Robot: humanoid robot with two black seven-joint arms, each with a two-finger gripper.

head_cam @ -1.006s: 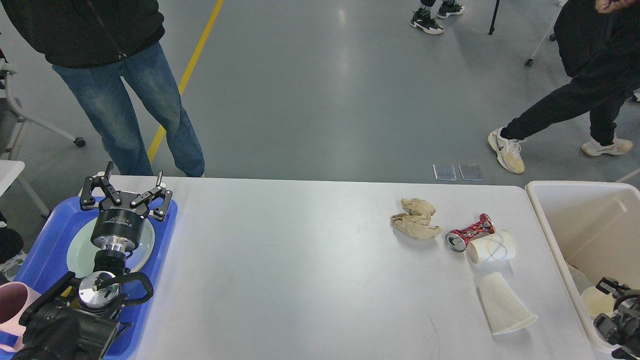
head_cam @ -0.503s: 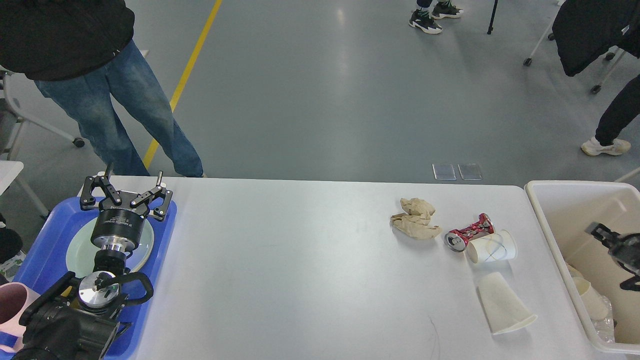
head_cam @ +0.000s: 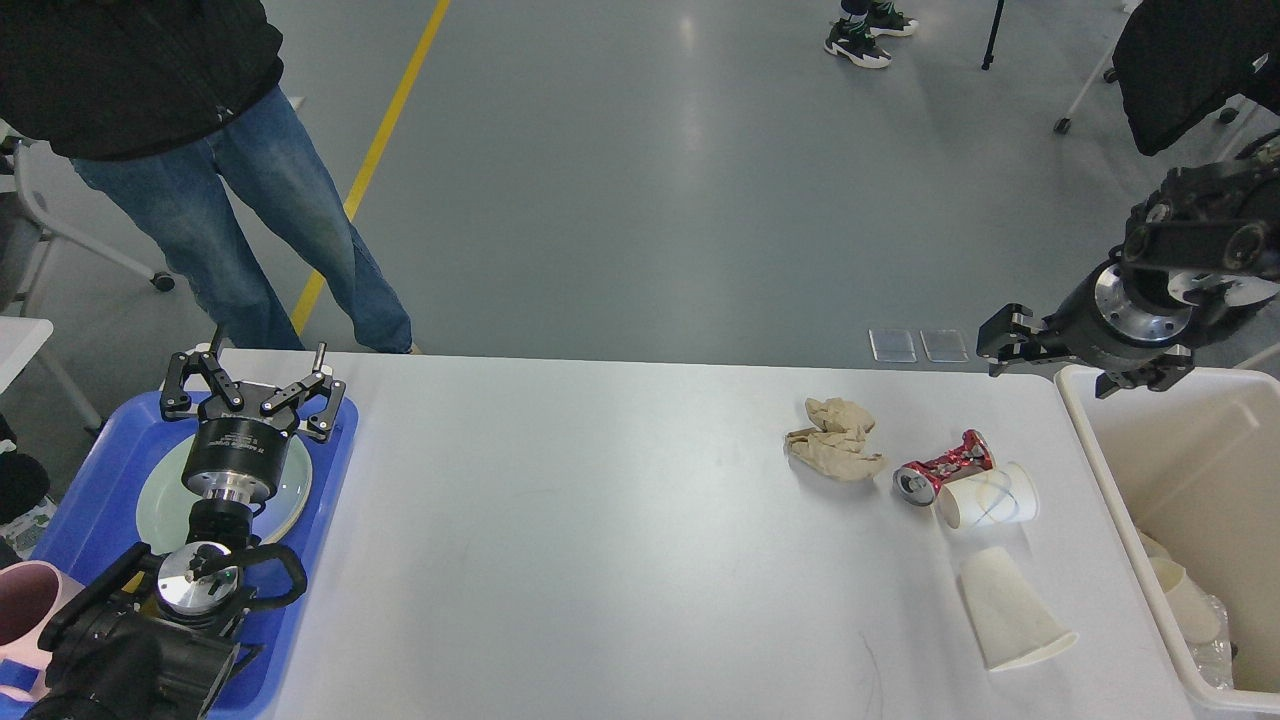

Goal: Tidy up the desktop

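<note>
The white desktop (head_cam: 600, 530) carries a crumpled brown paper (head_cam: 835, 442), a crushed red can (head_cam: 945, 466) and two white paper cups lying on their sides, one next to the can (head_cam: 988, 498) and one nearer me (head_cam: 1010, 608). My left gripper (head_cam: 255, 385) is open and empty, held over the pale green plate (head_cam: 160, 500) in the blue tray (head_cam: 325, 480). My right gripper (head_cam: 1075, 362) hangs in the air above the far left corner of the cream bin (head_cam: 1100, 450). Its fingers look spread and hold nothing.
The bin holds paper cups (head_cam: 1185, 600) and clear plastic at its bottom. A pink mug (head_cam: 25, 610) stands at the tray's near left. A person in jeans (head_cam: 250, 200) stands behind the table's far left corner. Chairs and other people's feet are farther back.
My right arm has risen out of the bin and moved up and left to above its far corner. The person in black at the right has walked off. My left arm has not moved.
</note>
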